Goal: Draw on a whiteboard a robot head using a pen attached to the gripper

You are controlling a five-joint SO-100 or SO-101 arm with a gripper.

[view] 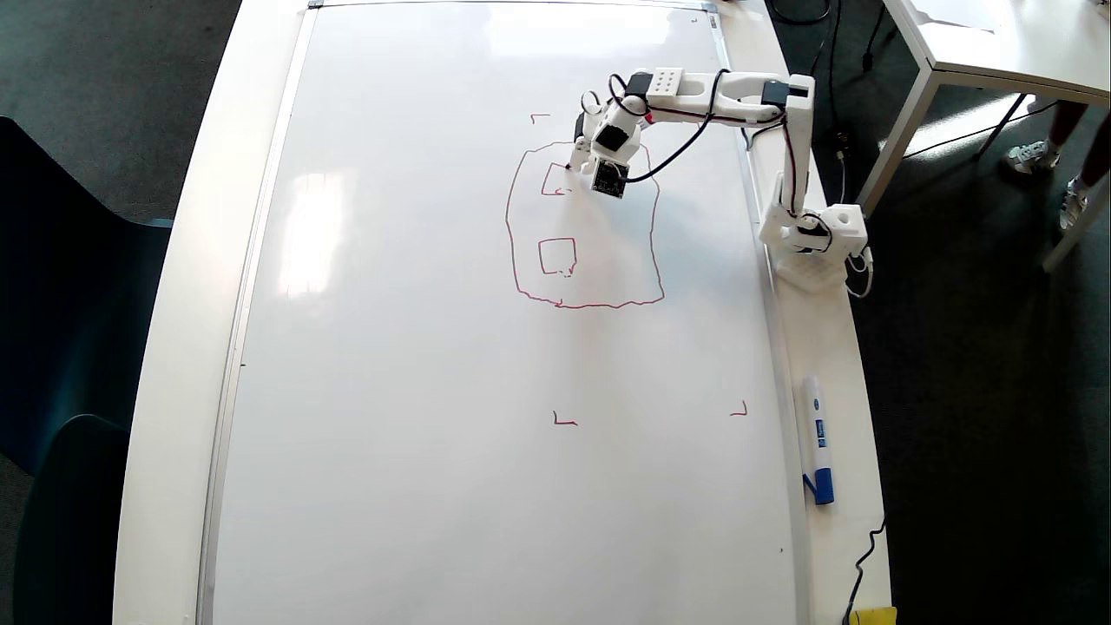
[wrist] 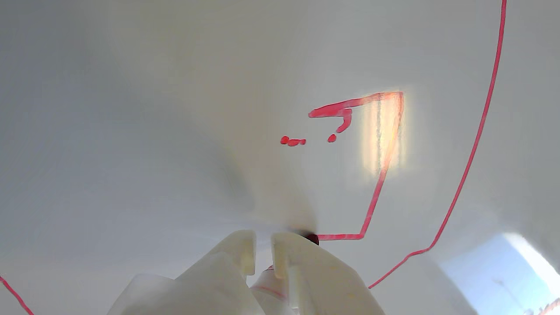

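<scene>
The whiteboard (view: 417, 347) fills the table. On it the robot head (view: 512, 226) shows as a wobbly red rounded outline. Inside are one closed small rectangle (view: 557, 256) and, above it, an open-sided one (view: 548, 180). My gripper (view: 580, 161) hangs over that upper rectangle, shut on the pen. In the wrist view the gripper (wrist: 262, 245) enters from the bottom. Its white fingers (wrist: 302, 262) are close together around the pen barrel (wrist: 266, 282). The pen's dark red tip (wrist: 312, 239) touches the board at the end of a red line (wrist: 376, 188). The head's outline (wrist: 474, 144) curves past on the right.
The arm's base (view: 816, 239) is on the table's right strip, beside the board. A white marker with a blue cap (view: 818, 438) lies further down that strip. Small red corner marks (view: 564, 421) sit around the drawing. A smaller white table (view: 998, 52) and someone's shoes (view: 1033, 156) are at the upper right.
</scene>
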